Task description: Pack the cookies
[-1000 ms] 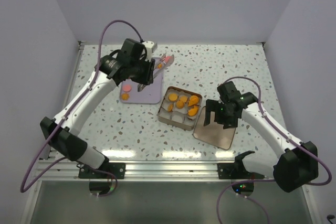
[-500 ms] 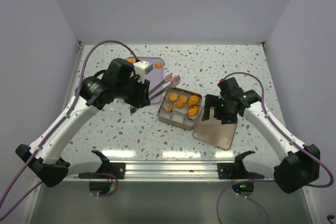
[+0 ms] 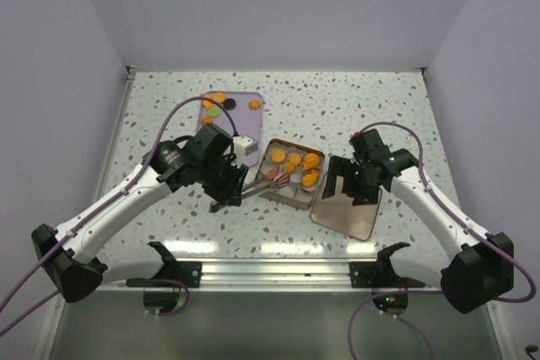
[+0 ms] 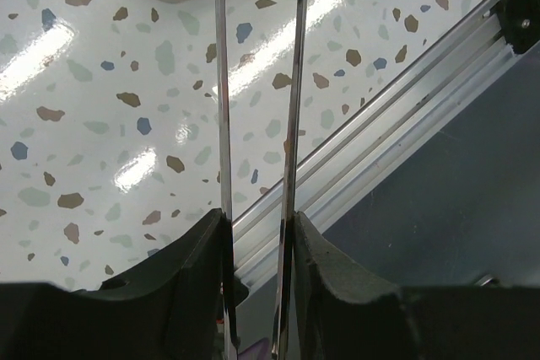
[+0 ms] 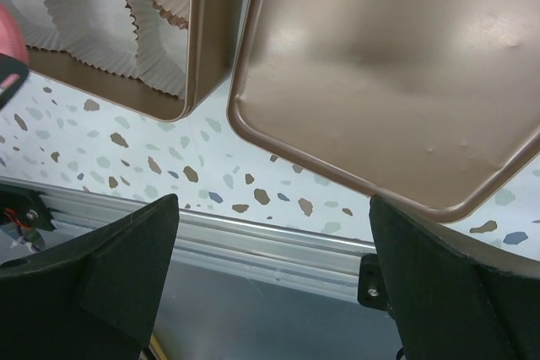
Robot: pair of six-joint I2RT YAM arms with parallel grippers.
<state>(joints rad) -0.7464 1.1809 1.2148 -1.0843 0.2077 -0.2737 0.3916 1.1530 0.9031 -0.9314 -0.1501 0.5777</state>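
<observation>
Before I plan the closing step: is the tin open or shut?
Open: the lid lies flat beside the tin, leaving cookies and paper cups exposed.

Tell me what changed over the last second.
The left hand, shut on the tongs, swung off the lilac tray towards the near edge. The tong tips, with what looks like a pink cookie between them, now sit over the tin's near-left corner. The open right hand, the tin and the lid stayed roughly put.
</observation>
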